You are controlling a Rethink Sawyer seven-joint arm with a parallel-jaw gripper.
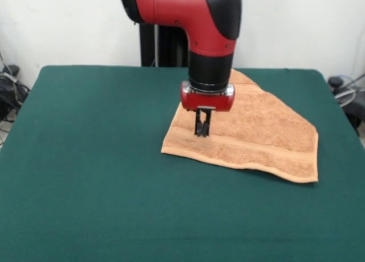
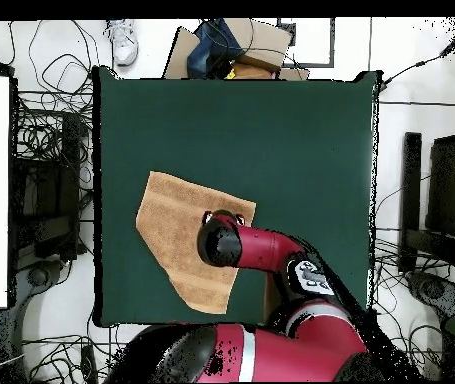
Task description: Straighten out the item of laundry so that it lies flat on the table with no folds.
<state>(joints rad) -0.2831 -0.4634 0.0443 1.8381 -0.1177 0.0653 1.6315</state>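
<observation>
The light orange-tan towel [image 1: 256, 131] lies on the dark green table [image 1: 91, 159], right of the middle in the front view. It is folded over into an uneven, roughly triangular shape, with a woven band along its near edge. My gripper [image 1: 202, 131] points straight down over the towel's left part. Its tips rest on the cloth, close together, holding none of it. In the overhead view the towel [image 2: 176, 225] is at the lower left of the table [image 2: 291, 150], and the arm's wrist [image 2: 221, 240] hides the gripper.
The red and black arm [image 1: 194, 23] comes down from the pedestal at the far side. Cables and dark equipment [image 2: 46, 170] lie on the floor around the table. A cardboard box [image 2: 236, 50] sits beyond the table's top edge in the overhead view.
</observation>
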